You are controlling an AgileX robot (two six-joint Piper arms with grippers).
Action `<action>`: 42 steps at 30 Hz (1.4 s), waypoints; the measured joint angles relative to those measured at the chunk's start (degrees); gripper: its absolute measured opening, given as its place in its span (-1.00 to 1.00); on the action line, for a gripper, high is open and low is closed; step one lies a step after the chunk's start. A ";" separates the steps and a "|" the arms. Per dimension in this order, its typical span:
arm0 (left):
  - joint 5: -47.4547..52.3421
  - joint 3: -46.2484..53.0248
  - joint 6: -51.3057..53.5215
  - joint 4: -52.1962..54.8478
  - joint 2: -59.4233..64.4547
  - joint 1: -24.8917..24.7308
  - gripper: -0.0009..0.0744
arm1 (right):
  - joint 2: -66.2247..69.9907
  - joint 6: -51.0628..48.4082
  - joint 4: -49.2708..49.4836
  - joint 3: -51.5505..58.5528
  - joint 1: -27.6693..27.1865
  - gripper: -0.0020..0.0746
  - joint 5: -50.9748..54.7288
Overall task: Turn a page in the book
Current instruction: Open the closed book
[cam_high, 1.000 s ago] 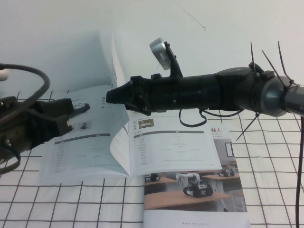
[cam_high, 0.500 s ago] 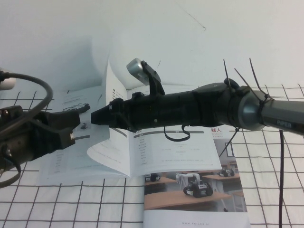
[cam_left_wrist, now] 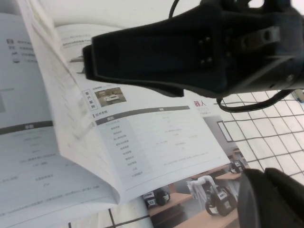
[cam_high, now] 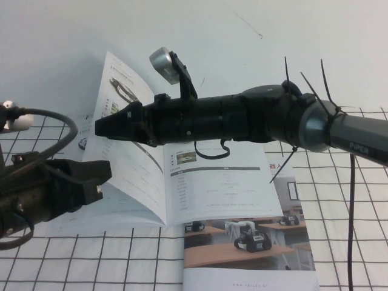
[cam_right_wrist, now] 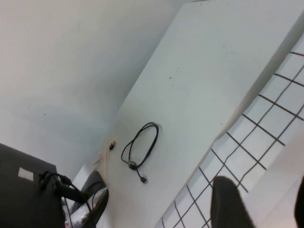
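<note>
The book (cam_high: 224, 188) lies open on the gridded table. Its page (cam_high: 124, 91) stands lifted and leans to the left over the left half. My right gripper (cam_high: 100, 127) reaches across from the right, and its tip is against the raised page about halfway up. In the right wrist view its fingers (cam_right_wrist: 228, 204) stand apart with white paper beyond them. In the left wrist view the right gripper (cam_left_wrist: 85, 59) meets the page (cam_left_wrist: 61, 118) edge-on. My left gripper (cam_high: 103, 179) is at the left, beside the book's left half, shut and empty.
A colour-photo brochure (cam_high: 248, 242) lies under the book's right side and reaches the near edge. The black-gridded table cover (cam_high: 351, 200) spreads to the right. A white wall rises behind. A black cable (cam_right_wrist: 140, 149) lies on a white surface in the right wrist view.
My right gripper has moved left, taking the page from upright to leaning over the left half. My left gripper has moved toward the near side and slightly right.
</note>
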 joint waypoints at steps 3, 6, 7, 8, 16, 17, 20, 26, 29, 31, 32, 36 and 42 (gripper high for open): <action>-1.74 0.82 -0.96 0.00 0.00 0.00 -0.98 | 0.00 0.36 0.00 -0.84 0.09 -0.15 1.22; -3.64 1.08 -1.18 -0.29 0.14 0.00 -0.98 | 0.00 0.45 0.00 -1.95 0.09 -0.15 2.61; -4.51 1.16 -1.18 -0.42 0.55 0.00 -0.98 | 0.00 0.59 0.00 -2.28 0.09 -0.15 2.92; -5.18 1.20 -1.18 -0.61 1.04 0.00 -0.98 | 0.00 0.59 0.00 -2.60 -0.02 -0.15 3.05; -6.77 1.33 7.44 -12.76 9.05 0.00 -0.98 | -5.72 1.82 -2.00 -2.85 -6.62 -0.60 3.74; -6.66 1.43 9.53 -15.76 10.14 0.00 -0.98 | -6.21 3.07 -3.29 -2.95 -7.68 -0.69 3.61; -6.57 1.43 18.64 -26.48 12.70 0.00 -0.98 | -6.85 7.40 -8.56 -3.31 -10.98 -0.86 3.47; -4.49 -2.18 29.31 -34.47 18.33 0.00 -0.98 | -4.58 18.73 -25.96 -3.31 -11.38 -0.93 0.14; -4.15 -3.79 30.33 -34.95 19.59 0.00 -0.98 | -1.42 20.51 -28.18 -3.31 -9.72 -0.93 -0.51; -4.15 -4.78 30.45 -35.07 19.80 0.00 -0.98 | 0.76 20.64 -28.48 -3.31 -7.59 -0.93 -1.70; -4.15 -5.24 30.55 -35.16 19.78 0.00 -0.98 | 1.72 20.64 -28.62 -3.31 -6.34 -0.93 -2.41; -4.04 -6.56 30.55 -35.30 19.78 0.00 -0.98 | 4.75 20.44 -28.62 -3.31 -2.15 -0.94 -5.41; -4.29 -7.11 30.55 -35.34 22.19 0.00 -0.98 | 8.40 20.66 -28.62 -3.31 0.03 -0.94 -5.58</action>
